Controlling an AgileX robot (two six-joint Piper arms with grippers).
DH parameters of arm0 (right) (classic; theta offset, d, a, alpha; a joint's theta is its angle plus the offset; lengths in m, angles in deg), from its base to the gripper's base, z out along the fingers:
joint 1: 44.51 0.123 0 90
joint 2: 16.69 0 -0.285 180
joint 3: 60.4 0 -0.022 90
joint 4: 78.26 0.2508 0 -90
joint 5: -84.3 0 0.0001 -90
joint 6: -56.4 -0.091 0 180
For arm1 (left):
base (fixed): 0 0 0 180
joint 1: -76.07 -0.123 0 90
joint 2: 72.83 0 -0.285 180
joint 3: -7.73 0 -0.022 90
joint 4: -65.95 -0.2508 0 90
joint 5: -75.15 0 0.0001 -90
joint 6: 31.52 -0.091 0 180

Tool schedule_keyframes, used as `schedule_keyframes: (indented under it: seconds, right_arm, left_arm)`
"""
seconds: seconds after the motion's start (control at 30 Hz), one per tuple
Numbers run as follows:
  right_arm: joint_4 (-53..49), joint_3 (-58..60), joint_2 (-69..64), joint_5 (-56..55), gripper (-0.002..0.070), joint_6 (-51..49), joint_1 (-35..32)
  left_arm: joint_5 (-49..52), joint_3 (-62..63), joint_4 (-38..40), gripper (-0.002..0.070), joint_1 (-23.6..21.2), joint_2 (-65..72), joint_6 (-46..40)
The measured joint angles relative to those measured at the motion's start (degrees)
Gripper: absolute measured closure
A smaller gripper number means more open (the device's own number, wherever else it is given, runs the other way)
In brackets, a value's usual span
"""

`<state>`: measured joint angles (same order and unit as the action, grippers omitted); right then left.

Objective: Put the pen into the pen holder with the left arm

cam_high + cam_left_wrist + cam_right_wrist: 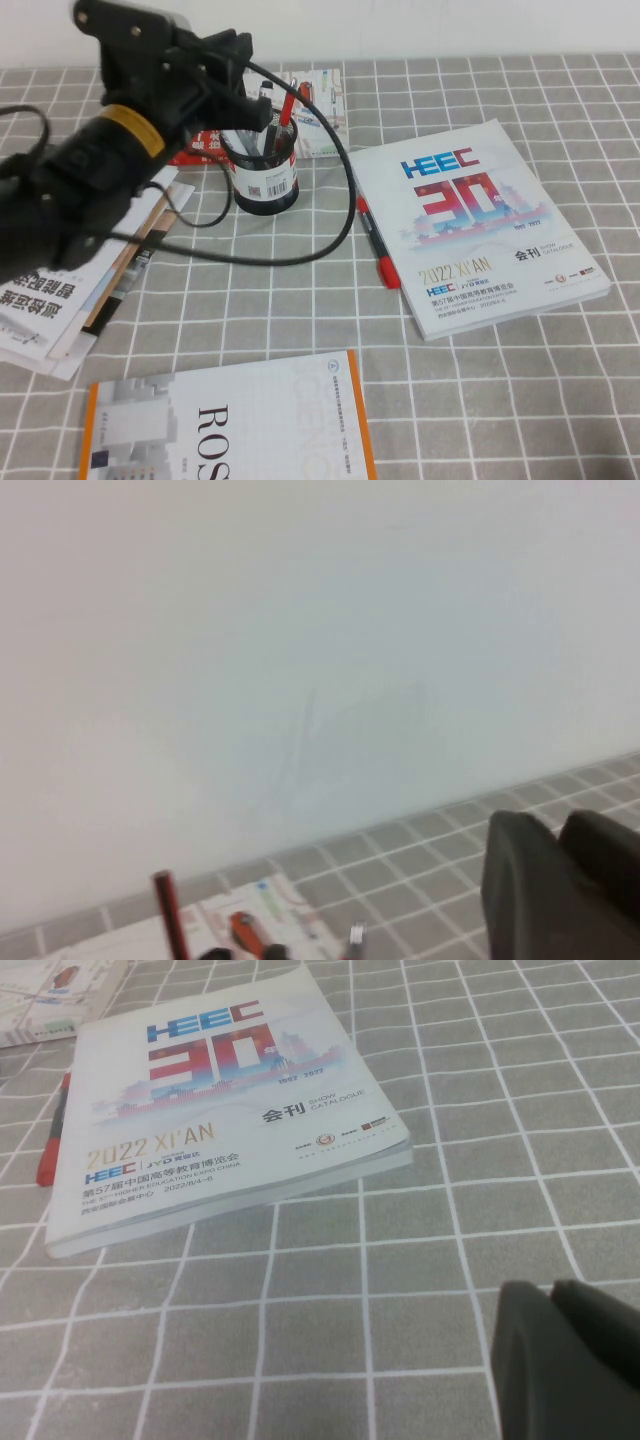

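Observation:
The black mesh pen holder (pixel 264 172) with a white barcode label stands on the checked cloth at the back middle. A red pen (pixel 287 104) leans out of it, and a slim grey-silver pen (pixel 262 140) stands inside; its pale tip shows in the left wrist view (pixel 355 937). My left gripper (pixel 256 98) hangs just above and behind the holder's rim. In the left wrist view (pixel 555 825) its fingers are together with nothing between them. My right gripper (pixel 550 1288) is shut and empty low over bare cloth, out of the high view.
A red-and-black pen (pixel 376 243) lies beside the white HEEC catalogue (pixel 480 225). A paper stack (pixel 90 270) lies at the left, an orange-edged book (pixel 230 425) at the front, and a leaflet (pixel 320 110) behind the holder. The arm's black cable (pixel 300 250) loops across the cloth.

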<state>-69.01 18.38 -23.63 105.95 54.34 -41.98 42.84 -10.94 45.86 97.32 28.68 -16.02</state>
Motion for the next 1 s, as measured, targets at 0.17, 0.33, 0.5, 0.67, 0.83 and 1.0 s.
schedule_keyframes:
  seconds: [0.17,0.33,0.5,0.67,0.83,1.0]
  right_arm:
    - [0.0,0.0,0.0,0.0,0.0691,0.0,0.0]
    - [0.0,0.0,0.0,0.0,0.0691,0.0,0.0]
    - [0.0,0.0,0.0,0.0,0.0691,0.0,0.0]
    - [0.0,0.0,0.0,0.0,0.0691,0.0,0.0]
    - [0.0,0.0,0.0,0.0,0.0691,0.0,0.0]
    - [0.0,0.0,0.0,0.0,0.0691,0.0,0.0]
  left_arm:
    - [2.6,-4.5,-6.8,0.0666,0.0,-8.6,8.4]
    - [7.7,-10.3,-9.7,0.0674,0.0,-18.6,12.2]
    - [13.4,-17.8,-10.1,0.0675,0.0,-30.3,13.2]
    - [20.4,-24.5,-10.1,0.0675,0.0,-42.0,14.3]
    - [23.7,-32.2,-10.1,0.0675,0.0,-54.0,17.3]
    - [28.3,-38.8,-10.0,0.0675,0.0,-65.1,19.3]
